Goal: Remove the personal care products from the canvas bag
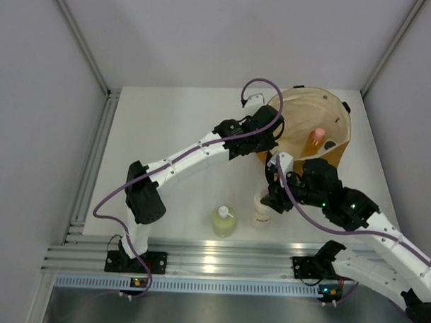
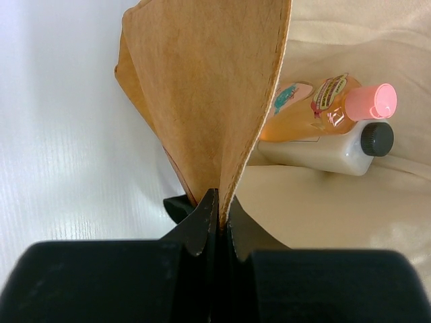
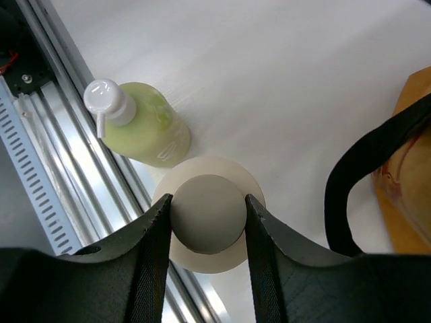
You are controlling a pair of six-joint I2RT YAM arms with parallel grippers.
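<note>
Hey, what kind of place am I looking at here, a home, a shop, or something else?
Most likely a robotics lab test cell: a white table boxed in by plain grey panels, an aluminium rail along its near edge, and the left arm and right arm bolted to that rail.

**Desk:** Where does the mustard-tan canvas bag (image 1: pixel 302 115) sit?

**Photographer:** At the far right of the white table (image 1: pixel 167 131), mouth upward. Its near-left rim is pinched flat in the left gripper (image 2: pixel 217 214).

**Desk:** What lies in it?

**Photographer:** The orange bottle with pink cap (image 2: pixel 316 108) and the clear square black-capped bottle (image 2: pixel 330 153) lie side by side, touching, caps pointing the same way.

**Desk:** And outside it?

**Photographer:** Near the front edge, before the bag, hangs the cream round jar (image 3: pixel 209 225), its lid between the fingers of the right gripper (image 3: pixel 207 202). The yellow-green bottle with white pump (image 3: pixel 145 131) stands just left of it, beside the aluminium rail (image 1: pixel 212 260).
</note>
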